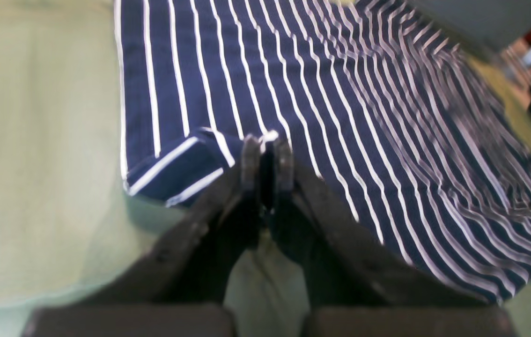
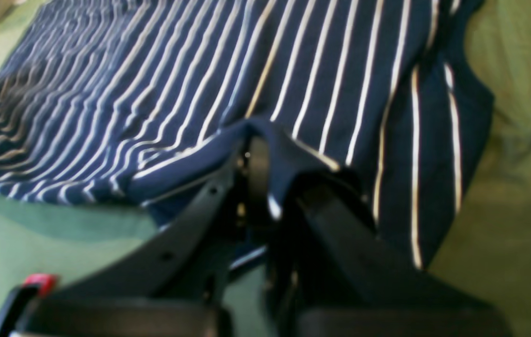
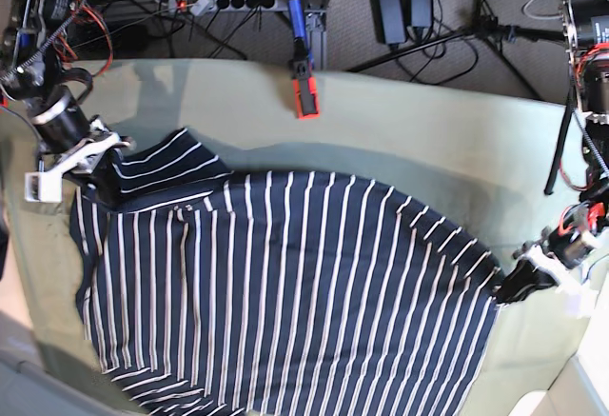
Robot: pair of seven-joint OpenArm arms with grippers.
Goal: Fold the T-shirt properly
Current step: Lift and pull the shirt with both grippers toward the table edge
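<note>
I count one T-shirt, two grippers of mine, one table cloth and one orange-and-black clamp at the far edge.

Going from the left of the base view: my right gripper sits at the far left of the table, its two fingers pressed together on a fold of the T-shirt near the shoulder and sleeve. In the right wrist view the navy cloth drapes over my closed right gripper, and one short sleeve hangs to the right of it over the olive-green table cloth.

The T-shirt, dark navy with thin white stripes, lies spread across the middle of the table, reaching from my right gripper to my left one and running off the near edge of the view.

On the right of the base view my left gripper holds the shirt's right-hand edge. In the left wrist view my left gripper has its two fingers clamped on a corner of the striped fabric, with the fabric stretching away far and to the right, and bare table cloth on the left.
</note>
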